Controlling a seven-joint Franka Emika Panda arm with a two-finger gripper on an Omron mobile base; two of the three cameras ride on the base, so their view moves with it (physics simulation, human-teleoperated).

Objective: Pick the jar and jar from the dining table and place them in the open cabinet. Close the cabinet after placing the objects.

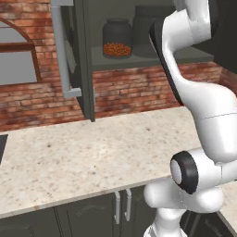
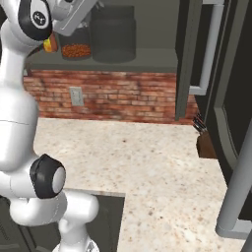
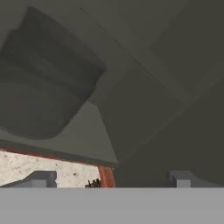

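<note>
Both jars sit on the shelf of the dark grey wall cabinet [image 1: 139,58], whose arched-panel doors stand open with their long silver bar handles [image 1: 61,51] swung out on either side. Below it I see the broad beige speckled stone dining table [image 1: 83,157], bare where the base cameras look. On the shelf, the larger plain grey frosted jar [image 2: 113,33] stands upright just beside the small clear glass jar [image 1: 117,38], which holds a layer of orange-red granules at its bottom. In my hand view the grey frosted jar fills the upper left, close to the gripper [image 3: 111,179]. Its two fingertips [image 3: 41,178] stand wide apart with nothing between them.
</note>
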